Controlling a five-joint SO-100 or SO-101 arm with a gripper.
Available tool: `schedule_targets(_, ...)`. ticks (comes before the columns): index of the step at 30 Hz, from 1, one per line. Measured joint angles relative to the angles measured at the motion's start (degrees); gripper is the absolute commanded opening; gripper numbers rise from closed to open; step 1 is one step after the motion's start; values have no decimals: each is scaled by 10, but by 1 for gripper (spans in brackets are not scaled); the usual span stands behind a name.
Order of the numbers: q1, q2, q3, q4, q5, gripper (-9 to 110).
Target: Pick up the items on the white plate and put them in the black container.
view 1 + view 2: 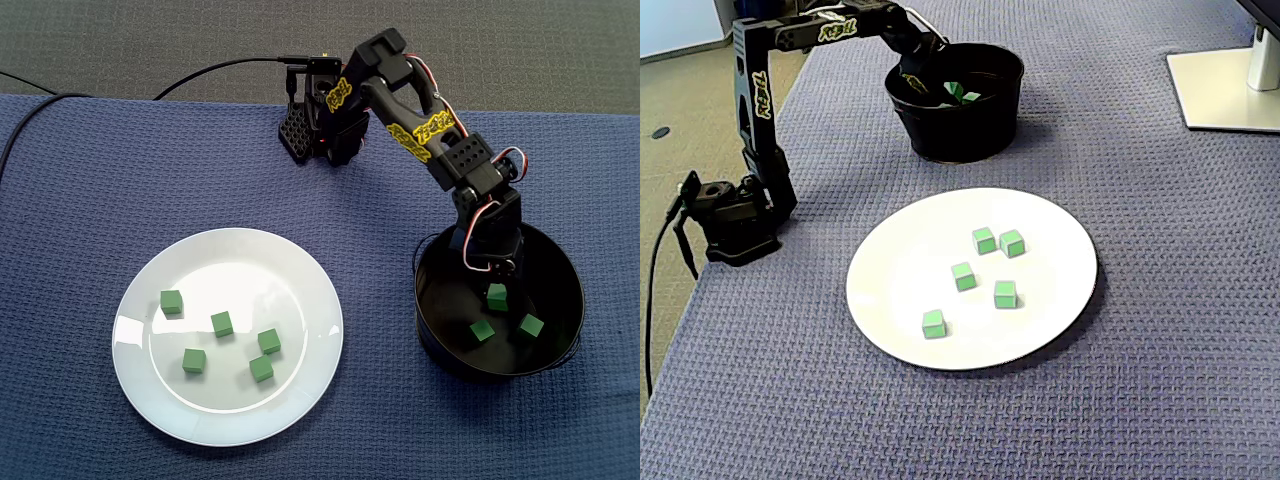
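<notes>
Several green cubes lie on the white plate (pixel 250 265), among them one at its left (pixel 171 301) and one at its lower right (pixel 262 369); they also show in the other fixed view (pixel 963 276) on the plate (pixel 900 270). The black container (pixel 562 262) (pixel 960 130) holds three green cubes. Two of them rest on its bottom (pixel 482 332) (pixel 531 325). The third (pixel 497 296) sits right at the tip of my gripper (pixel 493 283) (pixel 925 82), which reaches down inside the container. The container wall and the wrist hide the fingers, so whether they grip that cube is unclear.
The arm's base (pixel 320 125) (pixel 730 215) is clamped at the edge of the blue cloth (pixel 90 180), with a black cable (pixel 200 72) running off it. A white stand foot (pixel 1230 85) sits beyond the container in one fixed view.
</notes>
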Motion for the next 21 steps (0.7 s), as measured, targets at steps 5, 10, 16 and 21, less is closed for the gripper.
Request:
schedule_targets(5, 0, 0, -1, 16, -15, 31)
schedule_targets(10, 0, 27, -83, 122, -40, 31)
schedule_targets(16, 51, 124, -267, 282, -83, 30)
schedule_targets(21, 181, 201, -346, 349, -64, 34)
